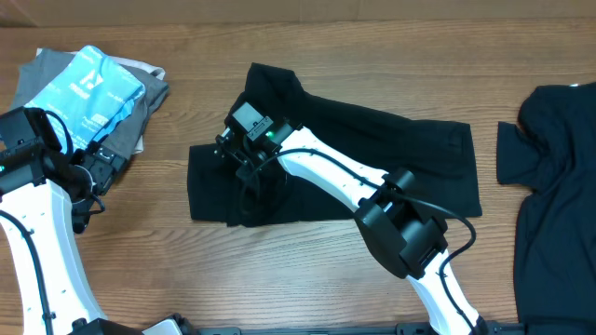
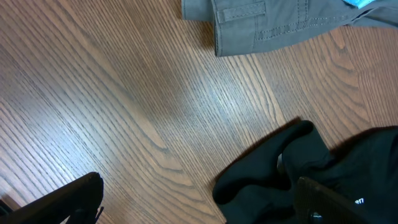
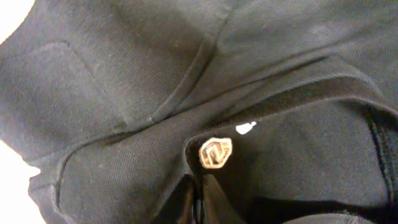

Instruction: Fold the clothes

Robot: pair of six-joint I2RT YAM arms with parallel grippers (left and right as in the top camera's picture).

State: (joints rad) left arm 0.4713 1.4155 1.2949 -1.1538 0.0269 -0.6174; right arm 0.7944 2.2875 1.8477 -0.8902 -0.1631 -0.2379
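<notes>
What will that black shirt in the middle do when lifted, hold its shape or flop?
Probably flop: the shirt lies in soft folds. It would likely drape from one spot, since the right fingers pinch only a small fold. Probably not slippery; the knit looks matte.

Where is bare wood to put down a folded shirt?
Bare wood lies between the grey pile and the middle black shirt, and along the front of the table, beside the right arm. Only a narrow gap separates that shirt from the right-hand shirt. The right gripper crowds the middle shirt's left end.
</notes>
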